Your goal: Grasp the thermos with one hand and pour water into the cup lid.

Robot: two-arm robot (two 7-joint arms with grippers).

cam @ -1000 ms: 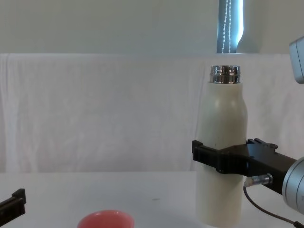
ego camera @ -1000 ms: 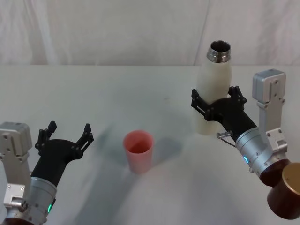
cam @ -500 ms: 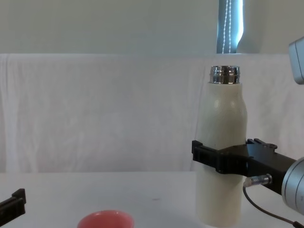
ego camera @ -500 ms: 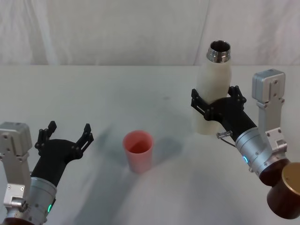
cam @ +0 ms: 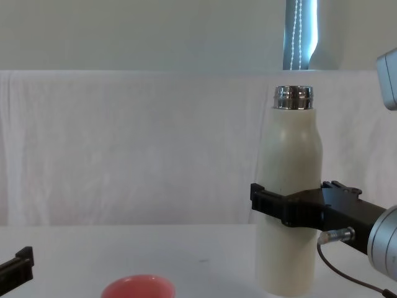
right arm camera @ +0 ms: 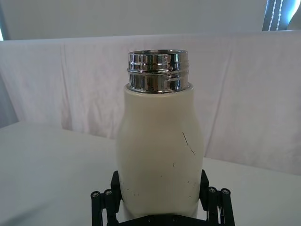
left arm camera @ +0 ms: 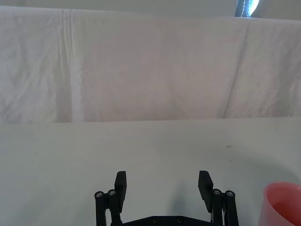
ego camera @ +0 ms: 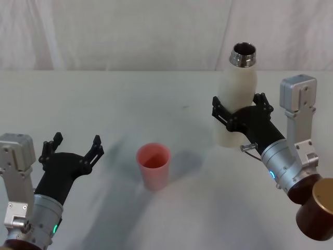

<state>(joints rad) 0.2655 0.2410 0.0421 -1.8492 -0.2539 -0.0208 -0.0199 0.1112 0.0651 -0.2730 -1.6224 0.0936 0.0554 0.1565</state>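
- Fingers of the left gripper (ego camera: 73, 146) are held spread apart, low at the near left of the table (ego camera: 130, 99).
- The pink cup lid (ego camera: 153, 166) is set upright at mid-table.
- Farther right, the upright thermos (ego camera: 237, 103) is clamped by the right gripper (ego camera: 240, 113) around its lower body.

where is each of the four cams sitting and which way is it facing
Head view: high, looking down at the table; both arms show, the right pincer around the thermos, the left pincer open beside the cup lid.
Chest view: low, looking across; thermos side-on, right pincer at lower right.
Left wrist view: behind its open fingers, facing the white cloth.
Right wrist view: behind its pincer, facing the thermos.
Head and chest views share the thermos and cup lid.
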